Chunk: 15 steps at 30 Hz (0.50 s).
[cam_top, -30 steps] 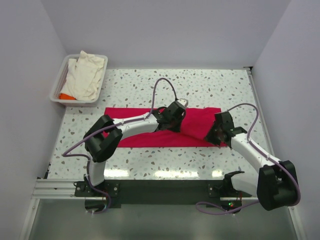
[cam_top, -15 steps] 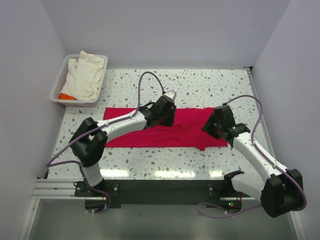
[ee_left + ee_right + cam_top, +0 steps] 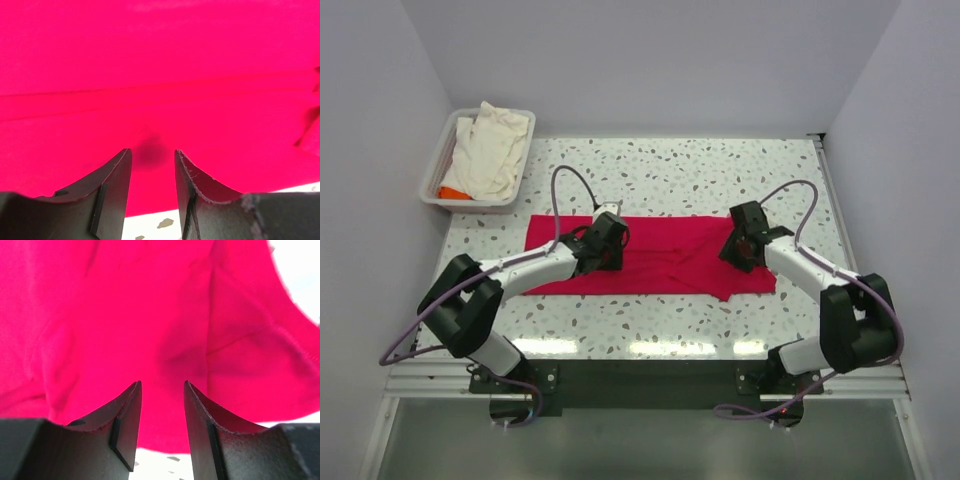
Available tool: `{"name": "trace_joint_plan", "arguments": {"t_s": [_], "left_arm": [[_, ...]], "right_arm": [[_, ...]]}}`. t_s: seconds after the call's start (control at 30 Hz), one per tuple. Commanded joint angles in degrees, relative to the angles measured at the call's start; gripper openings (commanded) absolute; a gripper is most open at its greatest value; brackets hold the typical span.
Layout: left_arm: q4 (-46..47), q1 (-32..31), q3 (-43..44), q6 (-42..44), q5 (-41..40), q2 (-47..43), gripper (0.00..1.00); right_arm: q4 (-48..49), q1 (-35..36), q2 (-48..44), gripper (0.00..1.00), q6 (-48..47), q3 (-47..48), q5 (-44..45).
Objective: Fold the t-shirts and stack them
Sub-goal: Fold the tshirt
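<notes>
Now my left gripper point(image 3: 152, 152) and right gripper point(image 3: 162, 385) are hovering, both unclenched, over the red t-shirt point(image 3: 665, 258) (on the speckled table point(image 3: 720, 170)).

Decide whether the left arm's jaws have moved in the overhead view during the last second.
Yes. The left arm has carried its jaws leftward along the red t-shirt, ending nearer the white tray in the far-left corner.

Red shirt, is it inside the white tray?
No, the red shirt lies flat on the speckled table, while the white tray in the far left corner holds a cream shirt.
</notes>
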Motion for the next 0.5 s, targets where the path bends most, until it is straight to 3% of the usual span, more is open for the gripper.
{"name": "trace_joint_plan", "arguments": {"t_s": [0.0,0.47], "left_arm": [[2.2,0.8,-2.0,-1.1,-3.7,-1.7,0.44],[4.8,0.8,-3.5,-1.7,-3.1,4.6,0.41]], "right_arm": [[2.8,-2.2,2.2,0.43,0.9,2.9,3.2],[2.1,-6.5,15.9,0.42,-0.3,12.2,1.7]]}}
